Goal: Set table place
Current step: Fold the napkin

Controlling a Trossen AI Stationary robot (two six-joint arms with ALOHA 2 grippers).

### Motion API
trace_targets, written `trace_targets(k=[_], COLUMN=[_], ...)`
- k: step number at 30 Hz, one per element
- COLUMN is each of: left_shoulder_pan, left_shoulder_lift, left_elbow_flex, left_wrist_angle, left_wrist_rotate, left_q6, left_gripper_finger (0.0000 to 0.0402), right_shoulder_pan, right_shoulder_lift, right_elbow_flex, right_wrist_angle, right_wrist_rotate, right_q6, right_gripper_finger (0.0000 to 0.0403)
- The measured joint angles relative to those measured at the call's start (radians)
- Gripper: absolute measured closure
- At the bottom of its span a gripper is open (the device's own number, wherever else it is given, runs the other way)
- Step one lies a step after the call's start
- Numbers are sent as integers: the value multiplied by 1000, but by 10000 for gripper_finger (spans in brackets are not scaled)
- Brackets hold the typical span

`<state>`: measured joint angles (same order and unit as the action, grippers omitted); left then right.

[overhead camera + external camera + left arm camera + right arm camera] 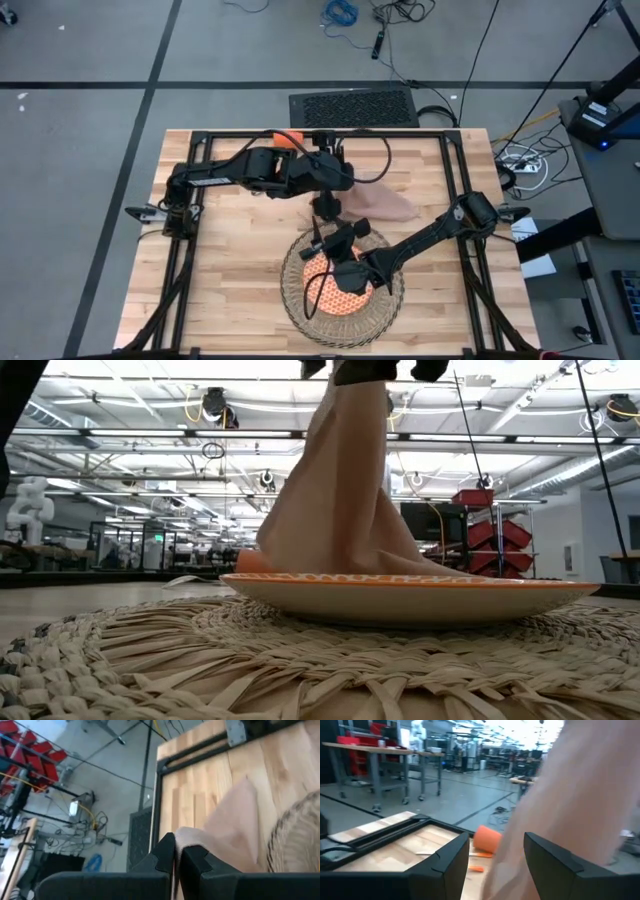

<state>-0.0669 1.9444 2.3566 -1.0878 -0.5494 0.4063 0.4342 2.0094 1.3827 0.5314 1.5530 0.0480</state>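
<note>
My left gripper (325, 208) hangs over the table's middle, shut on the beige napkin (385, 205). The napkin (340, 490) drapes down from it, and its lower end rests on the table behind the orange plate (420, 595). The plate sits on the round woven placemat (300, 300). My right gripper (495, 862) is open and level above the plate's far side, with the napkin (570, 795) hanging right in front of its fingers. An orange cup (487, 839) lies on its side at the far edge, with orange-handled cutlery (479, 855) lying beside it. My left gripper pinches the napkin's raised upper edge (187, 837) between its two shut fingers, slanting down from the table's left. The cloth hangs slack below the fingers, and its lower part (235, 815) lies on the table beside the placemat. My right gripper's fingers stand on either side of the napkin's hanging edge (507, 865); I cannot tell whether they touch it.
The black metal frame (455, 170) runs along the table's edges. The bare wooden table (230, 260) lies left of the placemat. A dark mat (352, 107) lies on the floor beyond the far edge.
</note>
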Motion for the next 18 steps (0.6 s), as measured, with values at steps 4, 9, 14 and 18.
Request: trace_targets(k=[4, 9, 14, 18], left_shoulder_pan=[2, 1, 9, 28], left_shoulder_lift=[-16, -53, -84, -115], left_elbow_flex=[-1, 0, 0, 0], left_wrist_angle=[-101, -184, -247, -267], left_wrist_rotate=[18, 125, 240, 310], left_q6=[-6, -10, -40, -75], left_gripper_finger=[402, 401, 402, 402], right_shoulder_pan=[6, 6, -2, -2], right_shoulder_lift=[0, 1, 0, 0], right_elbow_flex=[0, 25, 73, 98], right_wrist_angle=[17, 26, 27, 26], right_wrist_rotate=[17, 18, 14, -68], right_q6=[-48, -128, -244, -270], right_gripper_finger=[227, 227, 227, 227])
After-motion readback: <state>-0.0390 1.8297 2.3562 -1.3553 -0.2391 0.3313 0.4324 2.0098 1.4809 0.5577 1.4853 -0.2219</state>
